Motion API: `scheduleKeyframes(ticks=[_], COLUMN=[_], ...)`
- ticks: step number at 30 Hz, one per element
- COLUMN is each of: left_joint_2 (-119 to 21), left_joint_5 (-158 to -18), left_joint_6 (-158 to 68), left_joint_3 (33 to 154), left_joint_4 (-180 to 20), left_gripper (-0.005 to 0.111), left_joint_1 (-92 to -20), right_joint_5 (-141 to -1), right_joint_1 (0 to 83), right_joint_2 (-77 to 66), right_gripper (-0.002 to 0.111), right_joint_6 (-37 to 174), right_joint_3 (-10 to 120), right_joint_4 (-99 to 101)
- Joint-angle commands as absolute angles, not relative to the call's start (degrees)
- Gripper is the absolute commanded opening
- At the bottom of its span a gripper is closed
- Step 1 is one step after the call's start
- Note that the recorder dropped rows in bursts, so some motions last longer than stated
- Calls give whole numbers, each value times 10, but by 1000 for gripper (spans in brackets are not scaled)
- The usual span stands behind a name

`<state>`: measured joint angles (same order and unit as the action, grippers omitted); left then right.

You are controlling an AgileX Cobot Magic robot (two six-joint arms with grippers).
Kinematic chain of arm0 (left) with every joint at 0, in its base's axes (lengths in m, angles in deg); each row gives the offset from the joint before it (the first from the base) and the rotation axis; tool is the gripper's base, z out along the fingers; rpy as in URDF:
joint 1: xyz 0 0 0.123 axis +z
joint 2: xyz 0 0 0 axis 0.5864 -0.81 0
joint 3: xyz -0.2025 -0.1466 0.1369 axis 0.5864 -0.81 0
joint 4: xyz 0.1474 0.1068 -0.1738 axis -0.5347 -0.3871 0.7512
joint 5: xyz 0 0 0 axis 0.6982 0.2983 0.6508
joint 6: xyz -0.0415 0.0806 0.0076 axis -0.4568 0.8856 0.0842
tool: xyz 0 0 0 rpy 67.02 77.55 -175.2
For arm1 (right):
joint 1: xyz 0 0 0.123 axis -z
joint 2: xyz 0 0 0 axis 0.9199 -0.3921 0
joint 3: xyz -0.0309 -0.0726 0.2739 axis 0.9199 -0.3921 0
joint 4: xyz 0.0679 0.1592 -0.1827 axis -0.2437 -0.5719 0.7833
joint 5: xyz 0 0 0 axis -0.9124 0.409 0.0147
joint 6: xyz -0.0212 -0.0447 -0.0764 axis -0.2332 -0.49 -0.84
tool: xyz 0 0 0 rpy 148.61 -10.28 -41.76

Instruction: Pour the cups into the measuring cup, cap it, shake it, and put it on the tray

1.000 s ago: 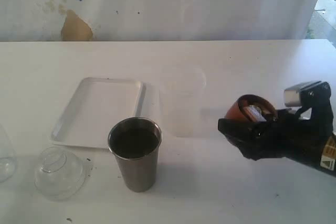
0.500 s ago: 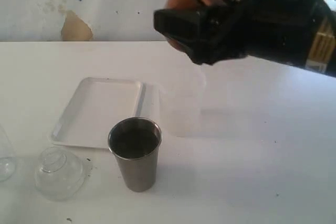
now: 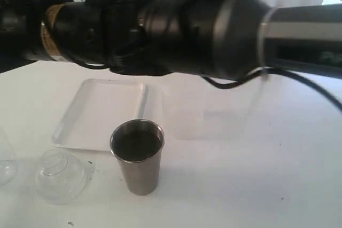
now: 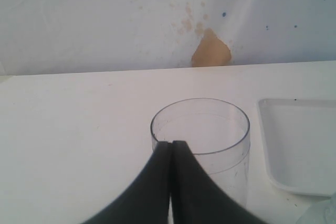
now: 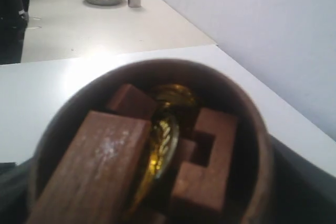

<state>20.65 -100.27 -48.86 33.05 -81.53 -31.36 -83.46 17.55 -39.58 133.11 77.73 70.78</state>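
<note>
1. Right gripper (image 5: 157, 192): spread wide around the wooden cup (image 5: 247, 129), blocks (image 5: 89, 166) inside; arm crosses above the tray (image 3: 96, 110).
2. Left gripper (image 4: 171, 182): closed, empty, just beside the measuring cup (image 4: 200, 129).
3. Step: likely first pour.
4. Next: centre rim over the measuring cup's mouth, tilt slowly.

Clear domed top (image 3: 60, 175) on white table (image 3: 240, 185); tan patch (image 4: 210, 49) on the wall (image 4: 79, 14) behind.

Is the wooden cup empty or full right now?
Not empty: the right wrist view looks into the wooden cup, where brown wooden blocks and a shiny gold piece sit.
</note>
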Motion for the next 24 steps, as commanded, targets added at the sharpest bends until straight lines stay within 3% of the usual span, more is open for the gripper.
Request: scheduleKeyframes(ticks=[1, 14, 24], left_joint_2=[209, 209, 209], left_joint_5=[-996, -996, -996], left_joint_6=[-487, -487, -487], left_joint_3=[328, 328, 328], left_joint_4=[-816, -816, -816], left_gripper=[0, 0, 0], left_joint_1=[-315, -315, -315], right_joint_5=[-779, -728, -724], right_joint_1=[173, 167, 167], right_joint_2=[-482, -632, -654], right_gripper=[0, 0, 0], right_joint_6=[1322, 1305, 1196], right_joint_3=[874, 1047, 1071], right_joint_4=[706, 706, 706])
